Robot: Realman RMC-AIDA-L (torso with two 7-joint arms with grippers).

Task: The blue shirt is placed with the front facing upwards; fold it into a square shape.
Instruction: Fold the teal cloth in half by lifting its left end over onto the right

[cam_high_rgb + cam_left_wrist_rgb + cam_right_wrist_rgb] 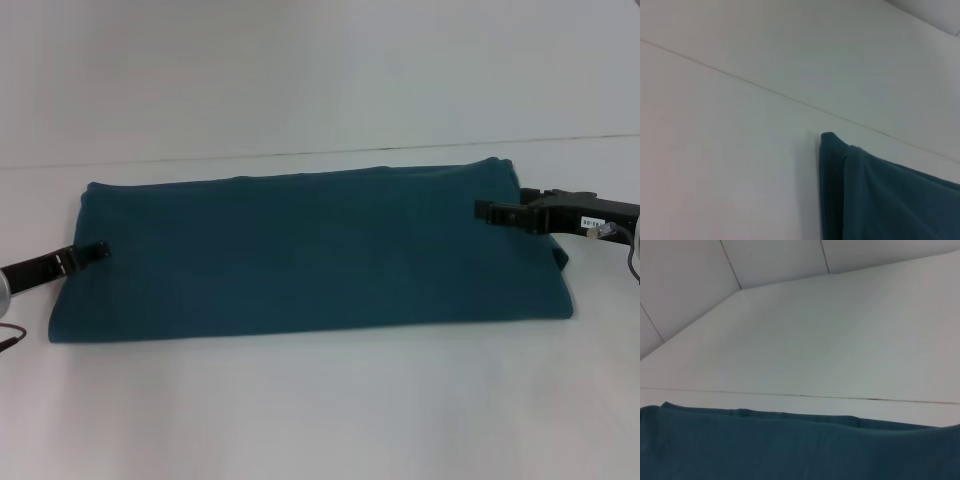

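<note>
The blue shirt [320, 255] lies on the white table [320, 410] folded into a long flat band running left to right, plain teal side up, with no print showing. My left gripper [100, 250] reaches in low from the left and its tip is at the band's left end. My right gripper [482, 210] comes in from the right and hangs over the band's right end. The left wrist view shows one corner of the shirt [880, 200] with layered edges. In the right wrist view the long far edge of the shirt [790, 450] lies flat.
Bare white tabletop surrounds the shirt on all sides. A thin seam in the table [560, 140] runs behind the shirt's far edge. A cable [632, 255] hangs from the right arm near the right border.
</note>
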